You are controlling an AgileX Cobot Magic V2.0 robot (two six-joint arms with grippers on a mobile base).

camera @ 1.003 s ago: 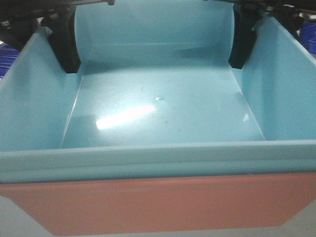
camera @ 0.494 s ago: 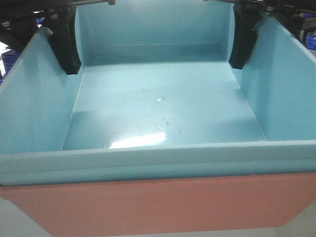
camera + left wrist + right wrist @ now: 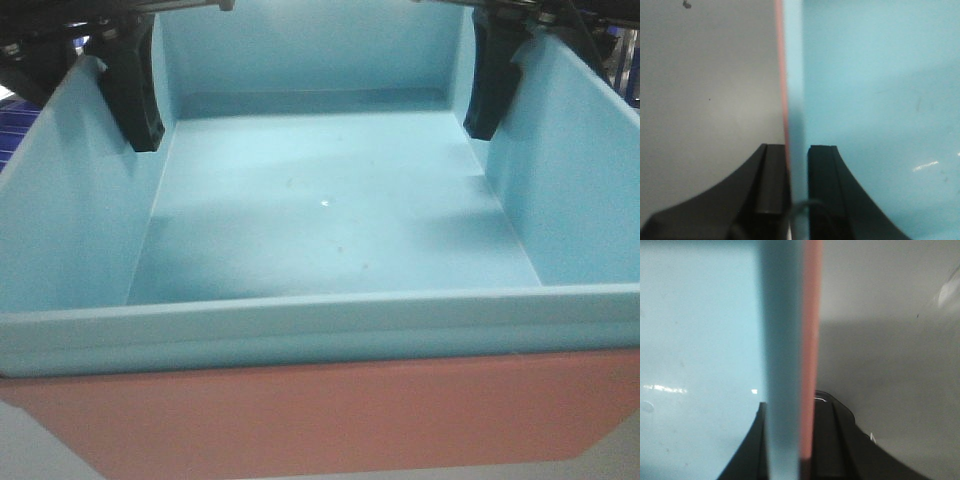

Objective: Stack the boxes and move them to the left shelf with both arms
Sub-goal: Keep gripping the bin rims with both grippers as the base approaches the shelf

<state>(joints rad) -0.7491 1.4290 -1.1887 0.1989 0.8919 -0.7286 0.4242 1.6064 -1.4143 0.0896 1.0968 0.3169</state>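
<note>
The light sky blue bin (image 3: 320, 210) sits nested inside the salmon pink bin (image 3: 320, 420) and fills the front view. My left gripper (image 3: 797, 155) is shut on the left walls of both stacked bins, one finger (image 3: 130, 90) inside the blue bin. My right gripper (image 3: 790, 415) is shut on the right walls of both bins, one finger (image 3: 490, 80) inside. The blue wall (image 3: 795, 75) and pink edge (image 3: 782, 75) run between the left jaws; the blue rim (image 3: 782, 340) and pink rim (image 3: 811, 340) run between the right ones. The left shelf is out of view.
Dark blue crates (image 3: 20, 140) show past the bin's far left corner, and another blue shape (image 3: 628, 70) past the far right. A plain grey surface (image 3: 710, 100) lies under the bins in both wrist views (image 3: 890, 365).
The glare on the blue bin's floor has slid toward me and vanished, and the background behind the bins has shifted. Both grippers keep their hold on the walls.
</note>
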